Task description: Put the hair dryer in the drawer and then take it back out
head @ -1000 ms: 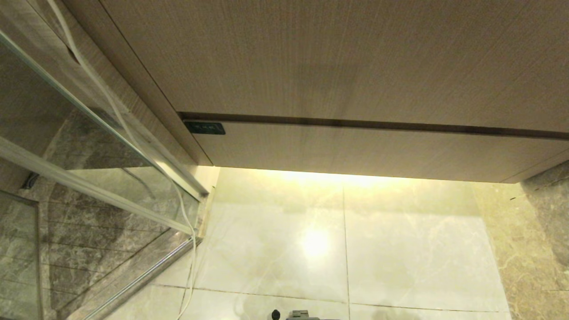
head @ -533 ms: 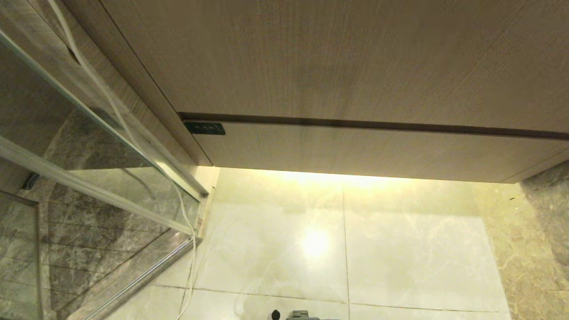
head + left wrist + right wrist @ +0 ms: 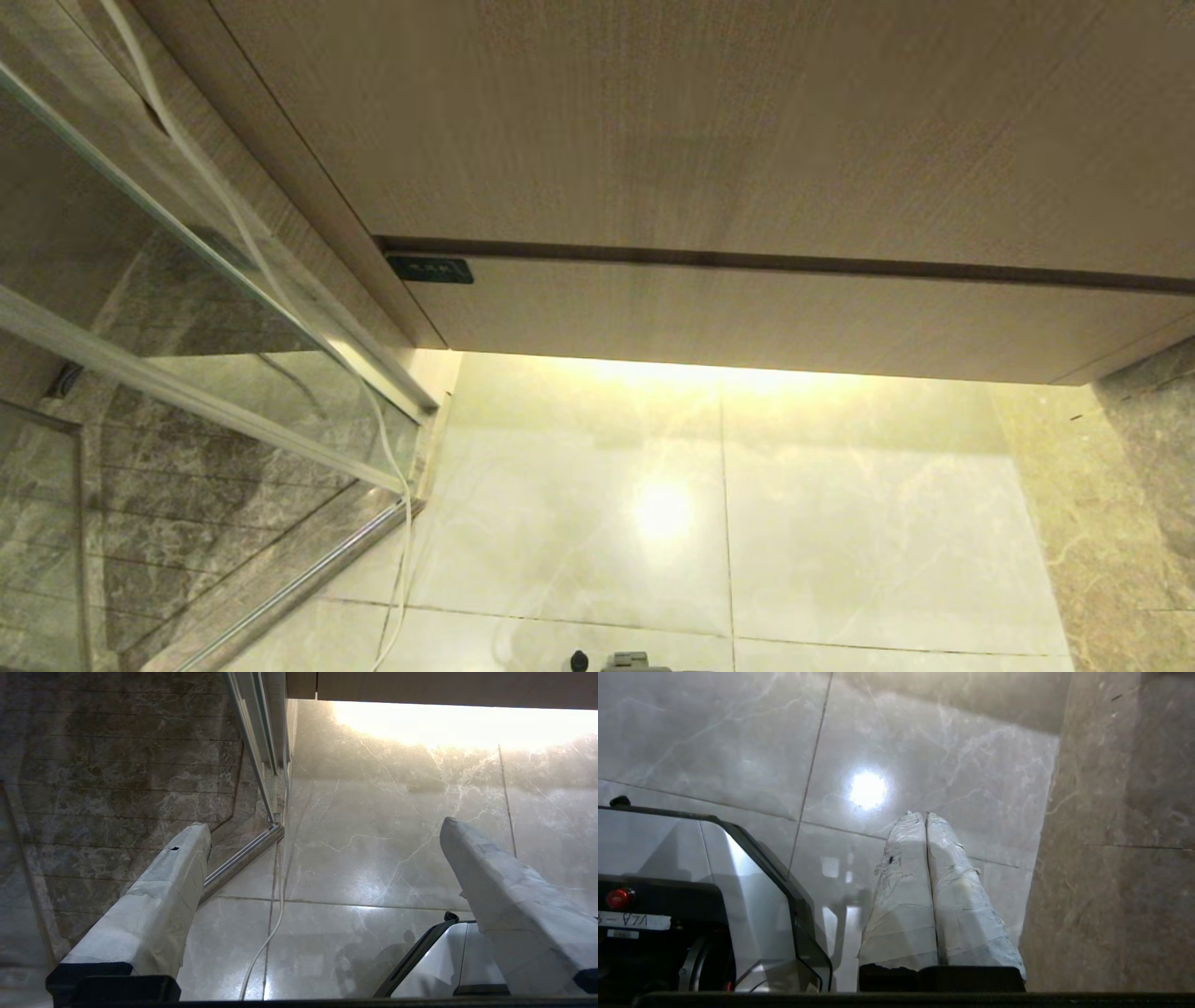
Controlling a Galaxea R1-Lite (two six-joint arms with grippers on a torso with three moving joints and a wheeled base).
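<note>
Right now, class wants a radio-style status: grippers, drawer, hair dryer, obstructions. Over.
Left gripper open, empty, above floor tiles. Right gripper shut, empty. Drawer closed. Hair dryer not in view. White cord trails near glass door.

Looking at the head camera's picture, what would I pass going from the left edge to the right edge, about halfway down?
Glass panel → white cord → black mark on the drawer → dark marble wall.

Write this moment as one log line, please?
drawer: shut | hair dryer: not in view | left gripper: open, empty, over floor | right gripper: shut, empty, over floor
</note>
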